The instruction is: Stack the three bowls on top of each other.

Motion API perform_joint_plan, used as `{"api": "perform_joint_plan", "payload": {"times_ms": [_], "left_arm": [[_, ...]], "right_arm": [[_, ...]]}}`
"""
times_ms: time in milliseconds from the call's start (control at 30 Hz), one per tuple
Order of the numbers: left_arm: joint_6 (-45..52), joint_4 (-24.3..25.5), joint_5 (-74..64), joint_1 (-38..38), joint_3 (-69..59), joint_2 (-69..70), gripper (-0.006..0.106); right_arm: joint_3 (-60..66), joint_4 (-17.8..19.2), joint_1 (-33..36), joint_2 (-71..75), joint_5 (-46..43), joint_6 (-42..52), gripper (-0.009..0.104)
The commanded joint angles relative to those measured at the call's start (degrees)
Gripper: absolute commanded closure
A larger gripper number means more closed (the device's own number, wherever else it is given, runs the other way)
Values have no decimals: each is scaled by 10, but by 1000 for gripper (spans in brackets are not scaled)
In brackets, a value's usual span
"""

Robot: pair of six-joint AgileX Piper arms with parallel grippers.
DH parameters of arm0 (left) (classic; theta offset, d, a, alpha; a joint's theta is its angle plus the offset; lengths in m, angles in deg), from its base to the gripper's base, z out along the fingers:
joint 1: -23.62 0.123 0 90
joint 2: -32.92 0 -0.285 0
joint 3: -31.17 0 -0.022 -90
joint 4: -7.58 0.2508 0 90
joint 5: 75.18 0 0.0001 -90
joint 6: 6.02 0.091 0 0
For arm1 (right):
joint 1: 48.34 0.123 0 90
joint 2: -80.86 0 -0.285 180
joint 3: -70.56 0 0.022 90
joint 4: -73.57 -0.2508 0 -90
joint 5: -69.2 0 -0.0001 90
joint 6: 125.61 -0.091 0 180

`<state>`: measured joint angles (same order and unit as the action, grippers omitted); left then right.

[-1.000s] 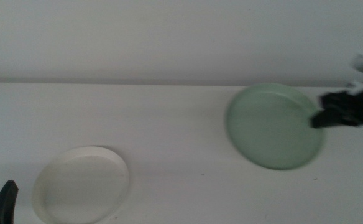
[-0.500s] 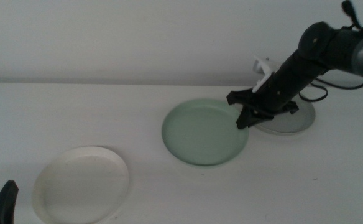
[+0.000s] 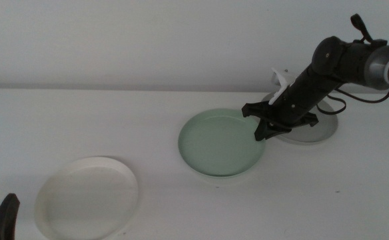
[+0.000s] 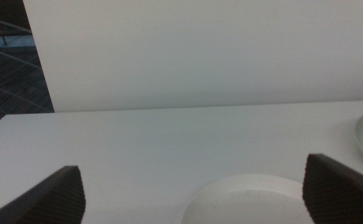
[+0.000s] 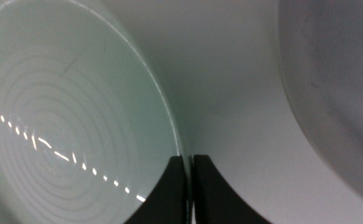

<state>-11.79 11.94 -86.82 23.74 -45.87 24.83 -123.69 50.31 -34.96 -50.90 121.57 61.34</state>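
Right gripper (image 3: 261, 131): reached in from the right side of the table; its dark jaws are pressed onto the rim of the mint green bowl (image 3: 219, 143) at the edge nearest the grey bowl (image 3: 314, 129). In the right wrist view the jaws (image 5: 188, 180) are seen nearly closed, with only the thin rim pinched between them.
Mint green bowl: found near the middle of the table (image 3: 101, 120), gripped at its right rim; whether it is resting flat or slightly lifted cannot be told.
Grey bowl: placed just beside the mint green bowl, on its right, partly hidden behind the right arm.
White bowl (image 3: 86, 196): set at the front left of the table, well apart from the other two.
Left gripper (image 3: 2, 217): held at the bottom left edge, just beside the white bowl (image 4: 250, 200); its jaws are spread wide, with nothing between them.
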Motion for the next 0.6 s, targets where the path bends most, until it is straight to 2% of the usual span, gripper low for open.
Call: {"api": "perform_joint_plan", "payload": {"times_ms": [0,300,367,467,567], "left_arm": [[-2,-3,7,1,-23,24,7],[-1,-3,7,1,-23,24,7],[-1,-3,7,1,-23,24,7],[-1,-3,7,1,-23,24,7],[-2,-3,7,1,-23,24,7]], "right_arm": [[-4,-12,3,-8,-12,-1,97],[-4,-10,15,-26,-8,4,97],[-4,-8,15,-26,-10,4,94],[-5,-8,15,-24,-12,4,73],[-17,-18,15,-13,-11,6,46]]}}
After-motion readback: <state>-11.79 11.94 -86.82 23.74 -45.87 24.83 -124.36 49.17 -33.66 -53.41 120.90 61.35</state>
